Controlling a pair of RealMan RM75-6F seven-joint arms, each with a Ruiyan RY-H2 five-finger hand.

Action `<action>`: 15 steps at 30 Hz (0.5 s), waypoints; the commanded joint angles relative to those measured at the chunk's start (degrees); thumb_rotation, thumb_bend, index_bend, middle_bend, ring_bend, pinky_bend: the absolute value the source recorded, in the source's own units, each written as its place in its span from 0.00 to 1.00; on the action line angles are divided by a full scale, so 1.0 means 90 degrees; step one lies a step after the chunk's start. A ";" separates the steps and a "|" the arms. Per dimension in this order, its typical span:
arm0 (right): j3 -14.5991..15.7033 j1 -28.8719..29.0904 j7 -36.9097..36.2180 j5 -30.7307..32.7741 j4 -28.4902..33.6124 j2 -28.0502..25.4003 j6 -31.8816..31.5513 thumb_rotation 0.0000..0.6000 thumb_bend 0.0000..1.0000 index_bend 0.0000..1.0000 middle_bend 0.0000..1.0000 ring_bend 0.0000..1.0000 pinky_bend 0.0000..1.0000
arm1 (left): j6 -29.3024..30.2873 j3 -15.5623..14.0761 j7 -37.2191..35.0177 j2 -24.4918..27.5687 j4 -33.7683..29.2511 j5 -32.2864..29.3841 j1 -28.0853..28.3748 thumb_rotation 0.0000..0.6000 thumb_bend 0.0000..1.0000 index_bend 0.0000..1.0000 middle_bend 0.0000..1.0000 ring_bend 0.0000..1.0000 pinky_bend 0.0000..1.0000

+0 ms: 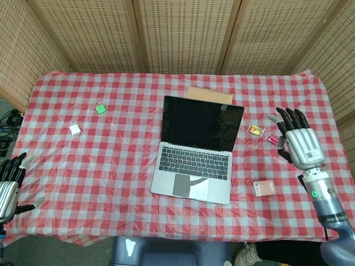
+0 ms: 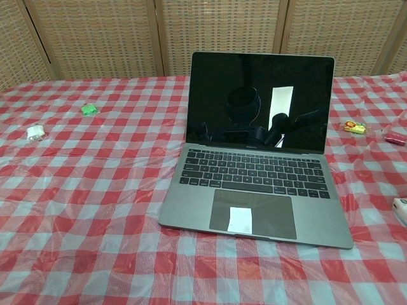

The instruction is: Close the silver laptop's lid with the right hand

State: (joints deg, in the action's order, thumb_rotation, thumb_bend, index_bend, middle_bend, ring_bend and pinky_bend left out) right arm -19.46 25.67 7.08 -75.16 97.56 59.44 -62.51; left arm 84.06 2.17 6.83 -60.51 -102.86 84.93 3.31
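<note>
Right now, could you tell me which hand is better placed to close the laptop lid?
The right hand: it hovers open over the table, level with the laptop screen. The left hand sits at the table's near-left edge, much farther away.

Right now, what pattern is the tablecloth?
Red-and-white checks; the tablecloth shows best in head view.

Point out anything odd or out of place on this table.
A small white paper slip lies on the open silver laptop's grey trackpad. The laptop also sits slightly askew on the red-and-white checked tablecloth.
</note>
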 commanded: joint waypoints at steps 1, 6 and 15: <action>-0.0780 0.1317 -0.0691 0.1403 -0.0739 0.0138 0.1829 1.00 1.00 0.25 0.21 0.13 0.18 | -0.0191 0.0070 -0.0060 0.0004 0.0016 -0.0211 0.0093 1.00 0.00 0.00 0.00 0.00 0.00; -0.0765 0.2238 -0.0537 0.2329 -0.1756 0.0689 0.2810 1.00 1.00 0.25 0.22 0.15 0.23 | -0.0458 0.0106 -0.0162 0.0095 -0.0046 -0.0462 0.0194 1.00 0.00 0.00 0.00 0.00 0.00; -0.0516 0.3301 -0.0274 0.3806 -0.3199 0.1612 0.3594 1.00 1.00 0.24 0.25 0.22 0.32 | -0.0585 0.0149 0.0006 0.0021 0.0005 -0.0696 0.0279 1.00 0.00 0.00 0.00 0.00 0.00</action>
State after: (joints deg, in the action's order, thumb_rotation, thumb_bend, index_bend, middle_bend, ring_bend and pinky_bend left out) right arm -24.78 53.70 4.11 -43.46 71.36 71.77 -32.07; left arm 78.88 3.43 6.73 -60.22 -102.89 78.82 5.72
